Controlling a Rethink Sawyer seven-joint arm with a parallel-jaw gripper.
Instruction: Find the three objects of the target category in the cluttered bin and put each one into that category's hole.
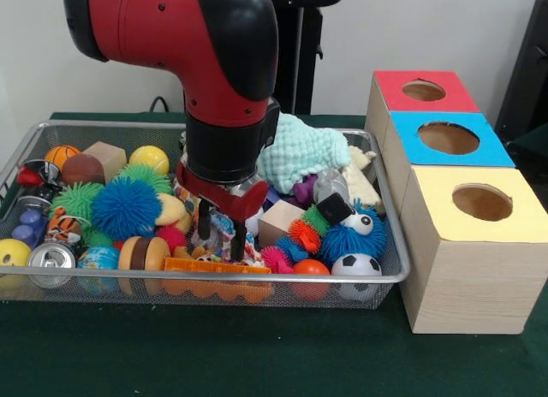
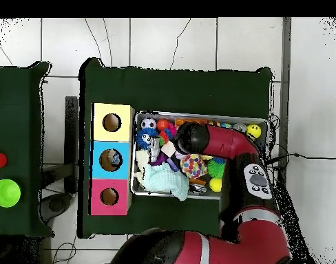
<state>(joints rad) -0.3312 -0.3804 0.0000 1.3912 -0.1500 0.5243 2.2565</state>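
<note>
The wire-mesh bin (image 1: 257, 279) is full of toys and stands left of three wooden boxes. My gripper (image 1: 221, 234) reaches straight down into the bin's middle, with its fingers apart and their tips sunk in the clutter around a pale, glossy patch that I cannot identify. A greyish, glossy, crumpled lump (image 1: 329, 186) lies right of the gripper, by a purple toy. Another see-through glossy lump (image 1: 32, 200) may lie at the bin's left end. The blue-topped box's hole (image 1: 448, 138) is in the middle box, and something pale shows inside it from overhead (image 2: 111, 159). In the overhead view the arm hides the gripper.
The red-topped box (image 1: 424, 91) and yellow-topped box (image 1: 482, 202) flank the blue one. A silver can (image 1: 51, 258), a blue spiky ball (image 1: 127, 207), a mint knitted cloth (image 1: 304, 153), a wooden cube (image 1: 281, 219) and a soccer ball (image 1: 355, 265) crowd the bin.
</note>
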